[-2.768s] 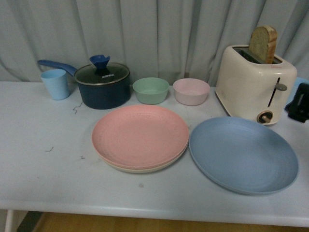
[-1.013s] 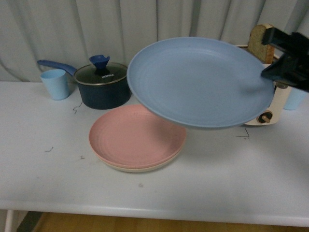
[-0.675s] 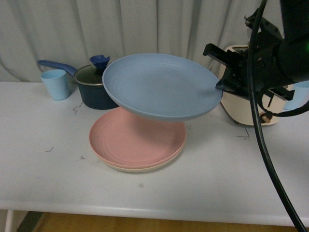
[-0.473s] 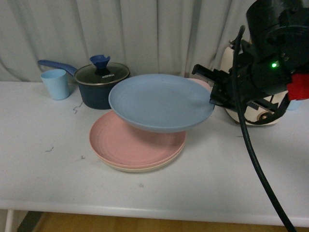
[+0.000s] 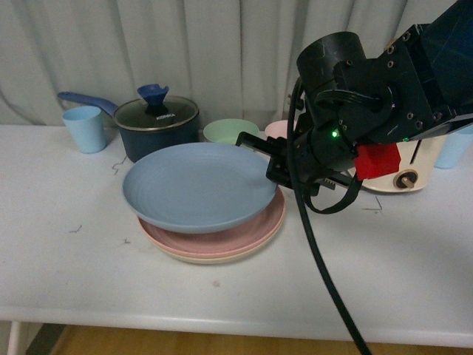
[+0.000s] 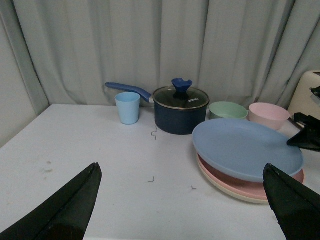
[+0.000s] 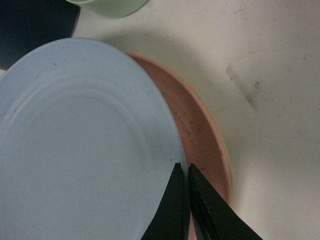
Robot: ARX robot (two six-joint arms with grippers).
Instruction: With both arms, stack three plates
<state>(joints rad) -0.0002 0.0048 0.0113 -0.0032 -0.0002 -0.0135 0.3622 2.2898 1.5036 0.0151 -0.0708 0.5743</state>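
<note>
Over the pink plate point(image 5: 255, 229), right gripper point(image 7: 184, 172) pinches blue plate point(image 5: 196, 186) by its rim, offset left; left gripper point(image 6: 180, 200) spread, idle.

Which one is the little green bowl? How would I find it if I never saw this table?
Find the big dark blue pot with a glass lid at the back of the white table, near the curtain. The green bowl sits just beside it, behind the stacked plates. Its neighbour on the other side is a same-shaped bowl, but pink.
</note>
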